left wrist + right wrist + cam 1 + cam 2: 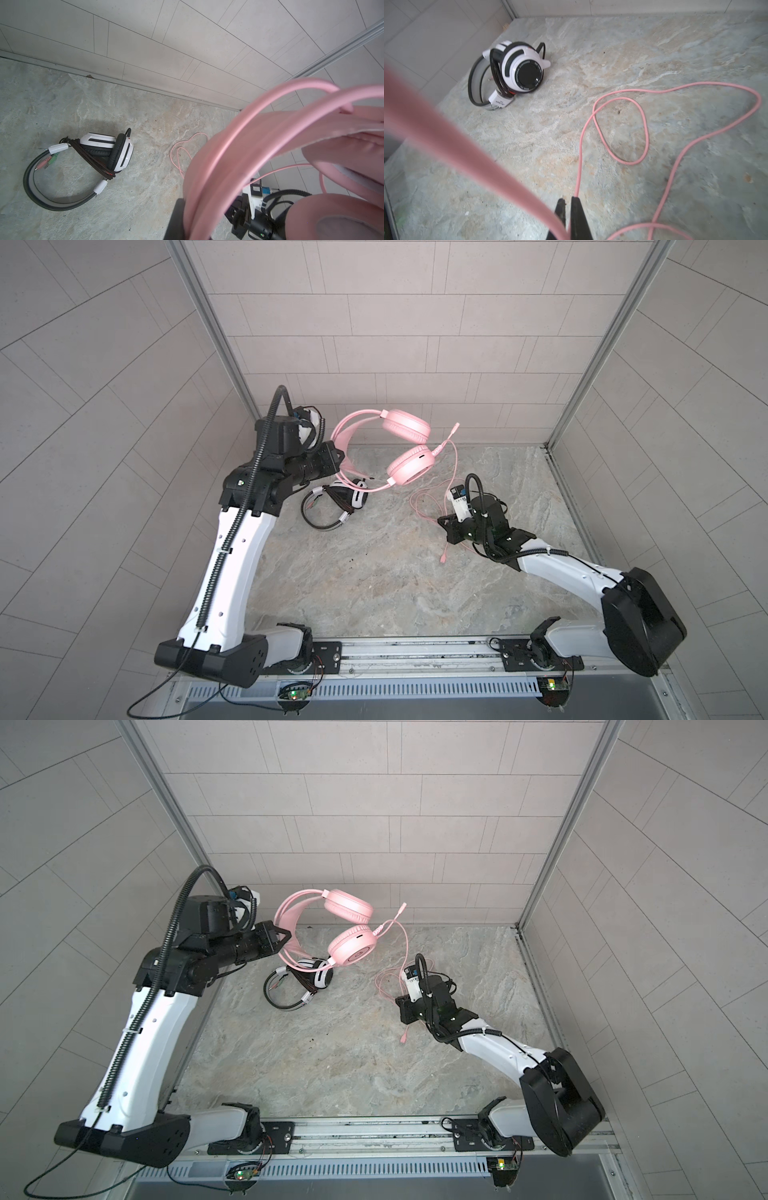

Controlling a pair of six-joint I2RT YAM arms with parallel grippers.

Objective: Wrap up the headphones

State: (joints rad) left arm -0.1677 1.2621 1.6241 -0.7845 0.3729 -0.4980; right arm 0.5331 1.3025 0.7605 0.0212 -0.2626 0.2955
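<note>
Pink headset (405, 448): your left gripper (338, 458) clamps its band, aloft near the back wall.
Pink cable (618, 133): your right gripper (568, 209) pinches it; its fingertips hide under the wrist in both top views.
White-and-black headset (353, 497): partly covered, cord bundled.
Stone tabletop (374, 580): front half open.

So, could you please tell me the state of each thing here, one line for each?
pink headphones: lifted off the table, held by the headband.
pink cable: unwrapped, lying in loose loops on the table.
white-and-black headphones: lying on the table, cable already wound around them.
left gripper: shut on the pink headband.
right gripper: shut on the pink cable.
</note>
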